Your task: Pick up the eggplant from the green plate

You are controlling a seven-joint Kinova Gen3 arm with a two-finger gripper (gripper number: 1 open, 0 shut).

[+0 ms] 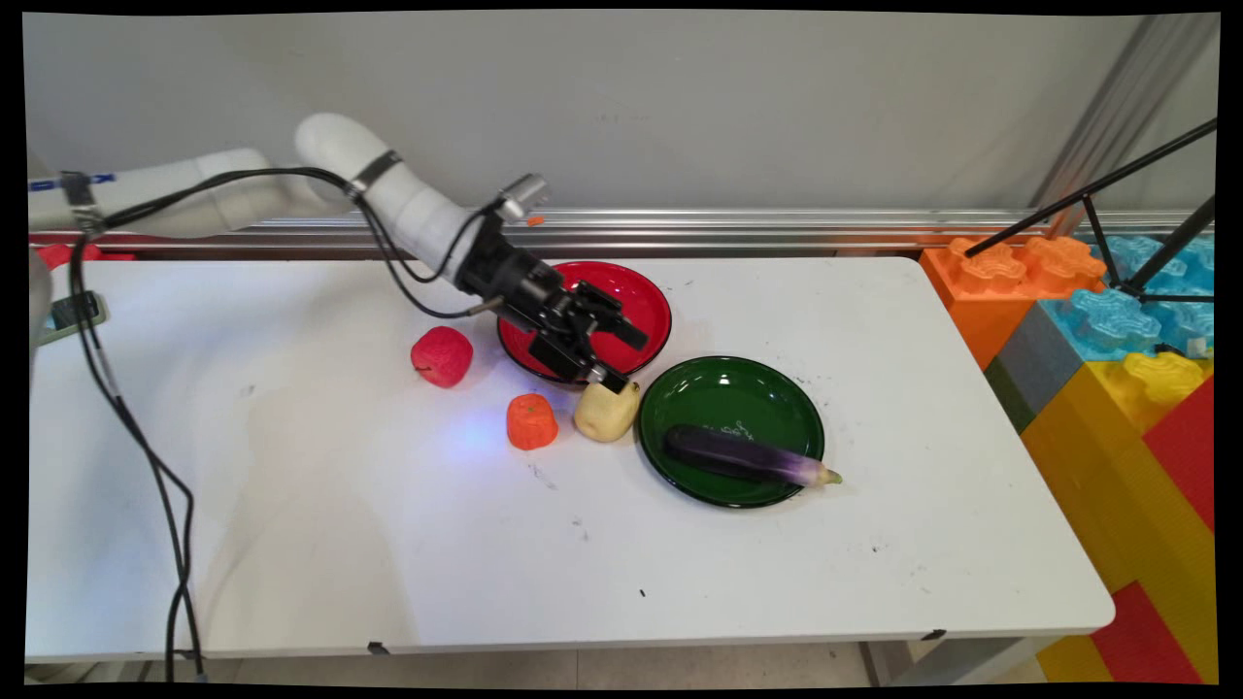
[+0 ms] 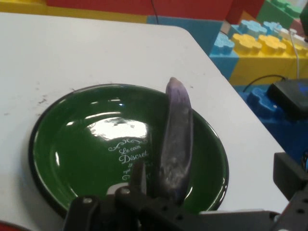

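pincer: the black pincer (image 1: pixel 610 355) hangs low over the near rim of the red plate, tilted down toward the table's right; its two fingers stand apart with nothing between them, one out over the red plate, the other down just above the yellow fruit.
yellow fruit: a pale yellow pear-like piece (image 1: pixel 606 412) lies on the table right below the lower finger, very close to it; whether they touch cannot be told. it sits just left of the green plate's rim.
red plate: a glossy red plate with a dark rim (image 1: pixel 646 301) lies behind the pincer, toward the wall, partly hidden by the hand.
green plate: a dark green plate (image 1: pixel 728 393) (image 2: pixel 72 139) lies to the right of the yellow fruit and just in front of the red plate; white lettering shows at its middle in the hand view.
eggplant: a long purple eggplant (image 1: pixel 743 456) (image 2: pixel 175 139) lies across the near part of the green plate, its paler tip reaching over the rim on the right.
orange piece: a small orange fruit-like piece (image 1: pixel 531 421) stands just left of the yellow fruit.
red fruit: a round red piece (image 1: pixel 442 356) lies on the table left of the red plate, apart from the others.
table: white (image 1: pixel 291 505), carrying all of these.
blocks: large orange, blue, yellow and red building blocks (image 1: pixel 1117 340) stand beyond the table's right end.
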